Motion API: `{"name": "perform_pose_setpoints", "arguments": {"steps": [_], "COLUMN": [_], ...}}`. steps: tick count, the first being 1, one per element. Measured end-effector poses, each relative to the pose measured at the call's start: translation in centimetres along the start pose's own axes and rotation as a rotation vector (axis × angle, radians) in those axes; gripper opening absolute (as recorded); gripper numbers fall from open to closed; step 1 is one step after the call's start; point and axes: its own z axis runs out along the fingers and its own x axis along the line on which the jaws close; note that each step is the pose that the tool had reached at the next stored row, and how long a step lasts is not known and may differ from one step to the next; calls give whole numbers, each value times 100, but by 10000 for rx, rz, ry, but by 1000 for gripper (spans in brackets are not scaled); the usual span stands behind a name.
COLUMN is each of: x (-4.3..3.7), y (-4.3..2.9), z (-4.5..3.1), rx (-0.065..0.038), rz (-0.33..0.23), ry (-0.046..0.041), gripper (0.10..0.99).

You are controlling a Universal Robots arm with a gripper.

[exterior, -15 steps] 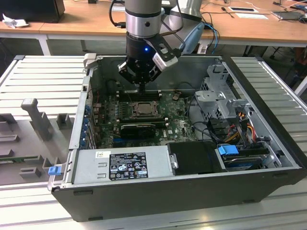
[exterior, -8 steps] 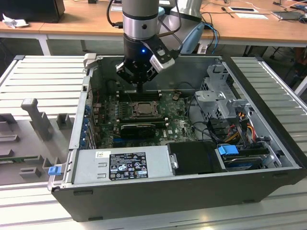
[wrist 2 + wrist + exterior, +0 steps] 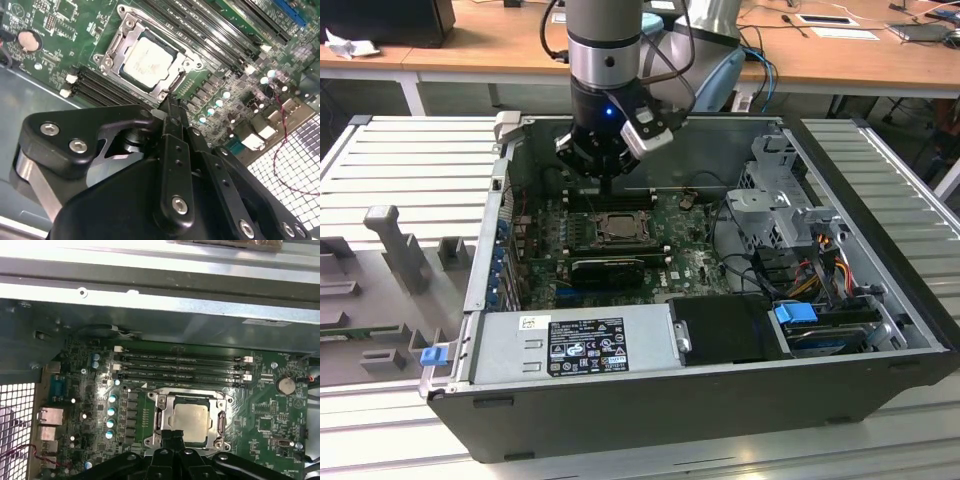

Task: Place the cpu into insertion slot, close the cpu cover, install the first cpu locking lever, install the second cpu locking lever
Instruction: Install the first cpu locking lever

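Pale chip (image 3: 147, 62): framed by the grey metal cover (image 3: 111, 50), mid green board (image 3: 75, 20).
My gripper (image 3: 170, 104): fingers (image 3: 172, 131) pressed together, tips by the cover's edge.

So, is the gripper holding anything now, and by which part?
Nothing visible is held. The gripper is shut, its tips at the edge of the cpu cover; the cpu is not touched.

Strong light glares white on the case wall (image 3: 165, 295) beyond the claw (image 3: 173, 434). Just before it the cpu (image 3: 189, 421) gleams pale
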Motion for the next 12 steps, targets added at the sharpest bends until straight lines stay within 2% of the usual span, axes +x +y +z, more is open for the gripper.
{"name": "perform_pose_setpoints", "arguments": {"steps": [12], "x": [134], "y": [10], "z": [5], "rx": [-2], "rz": [3], "ry": [-3], "gripper": [106]}}
